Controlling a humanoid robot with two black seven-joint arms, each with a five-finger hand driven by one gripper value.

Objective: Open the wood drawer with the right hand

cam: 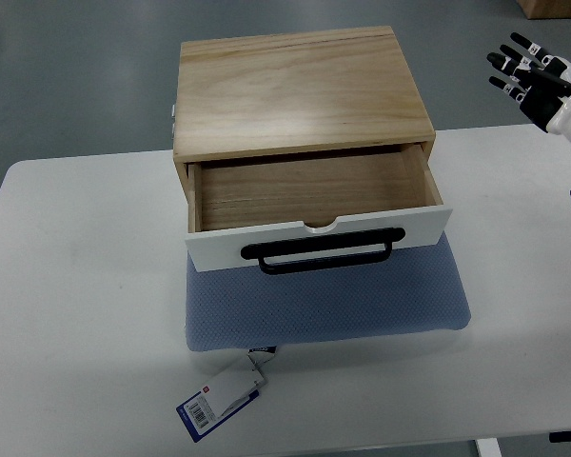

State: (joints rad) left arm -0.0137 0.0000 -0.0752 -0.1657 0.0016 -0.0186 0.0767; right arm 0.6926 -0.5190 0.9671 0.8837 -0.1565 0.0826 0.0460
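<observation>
A light wood drawer box [300,88] stands on a blue-grey pad [324,305] in the middle of the white table [76,286]. Its drawer [309,190] is pulled out toward me and shows an empty wooden inside. The drawer has a white front panel [219,249] with a black bar handle [324,251]. My right hand [533,81] hovers at the upper right, well away from the handle, with its black fingers [510,63] spread and nothing in them. No left arm shows.
A white and blue tag [219,400] lies on the table in front of the pad, attached to its near edge. Grey floor shows beyond the table's far edge. A brown box corner [552,8] sits at the top right.
</observation>
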